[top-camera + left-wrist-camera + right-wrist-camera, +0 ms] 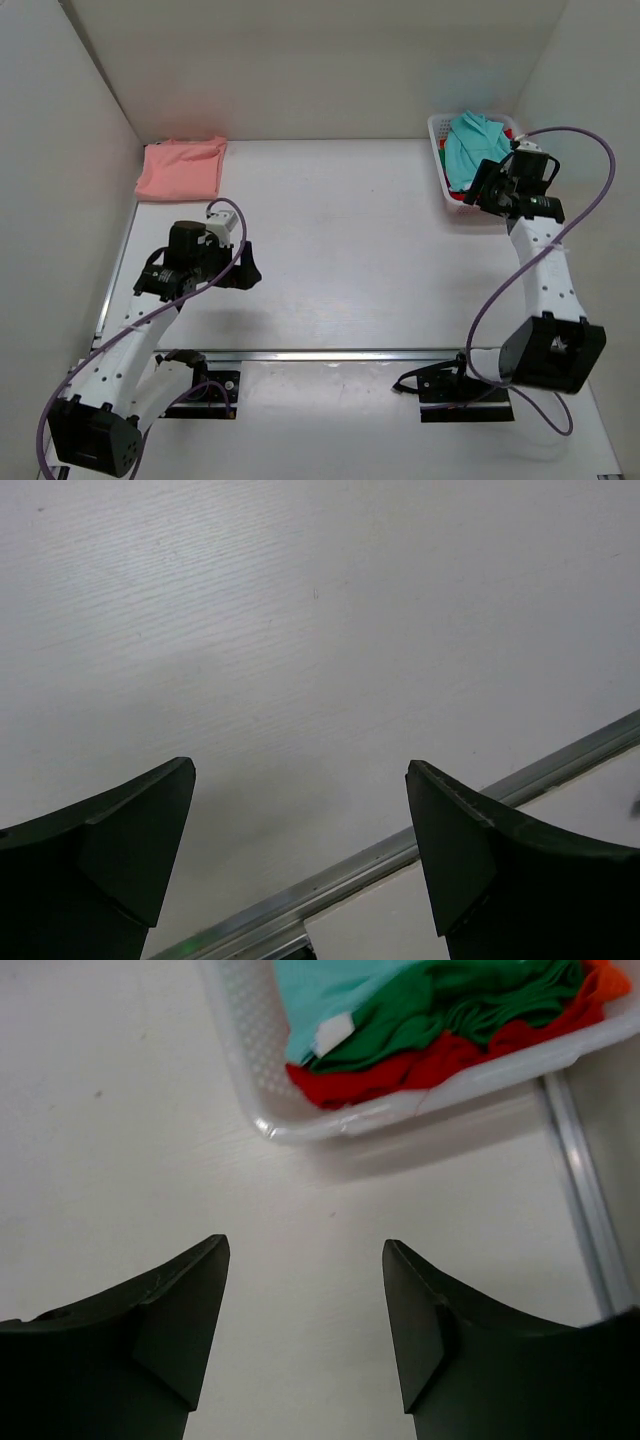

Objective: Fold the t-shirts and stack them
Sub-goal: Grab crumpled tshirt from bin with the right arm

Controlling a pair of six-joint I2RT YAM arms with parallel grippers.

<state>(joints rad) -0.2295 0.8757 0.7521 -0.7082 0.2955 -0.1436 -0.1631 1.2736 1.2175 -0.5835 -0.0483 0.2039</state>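
Note:
A salmon-pink t-shirt (pixel 181 168) lies folded flat at the table's back left corner. A teal-turquoise t-shirt (pixel 468 140) lies on top of the pile in the white mesh basket (pixel 438 160) at the back right. In the right wrist view the teal shirt (pixel 330 990), a dark green shirt (pixel 440 1005) and a red shirt (pixel 400 1070) fill the basket (pixel 400 1110). My right gripper (pixel 478 186) is open and empty just in front of the basket, over bare table (pixel 305 1242). My left gripper (pixel 250 265) is open and empty over bare table (pixel 300 765).
A metal rail (pixel 330 354) crosses the table near the arm bases and shows in the left wrist view (pixel 420 845). Another rail (pixel 585 1190) runs beside the basket. White walls enclose the table at the back and sides. An orange cloth edge (pixel 610 980) shows in the basket.

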